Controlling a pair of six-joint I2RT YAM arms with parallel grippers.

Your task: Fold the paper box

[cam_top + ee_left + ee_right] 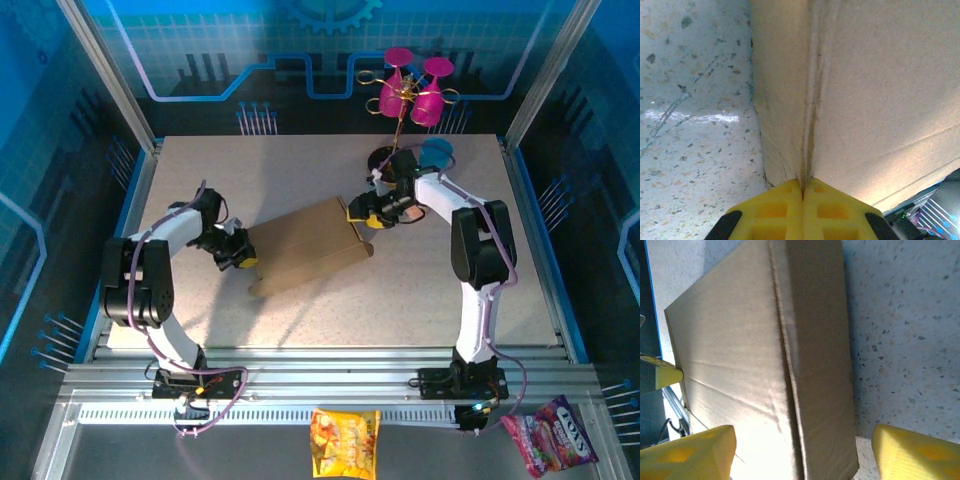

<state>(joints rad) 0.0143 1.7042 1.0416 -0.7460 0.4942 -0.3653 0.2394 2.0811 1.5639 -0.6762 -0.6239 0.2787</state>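
Brown paper box [305,245] held flat at mid-bench between the two arms.
The left end effector [243,258] is pinched together on the box's near-left edge, and its yellow fingers [775,210] meet on a cardboard crease. The right end effector [362,213] sits at the box's far-right end with its fingers apart, one on each side of that end. The speckled bench [300,330] lies underneath.

Box [305,245]: plain brown cardboard, folded up into a shallow box, one narrow panel bent along a lengthwise crease. Its left corner is pinched in the left pincer [243,258]. Its right end lies between the spread fingers of the right pincer [362,218].
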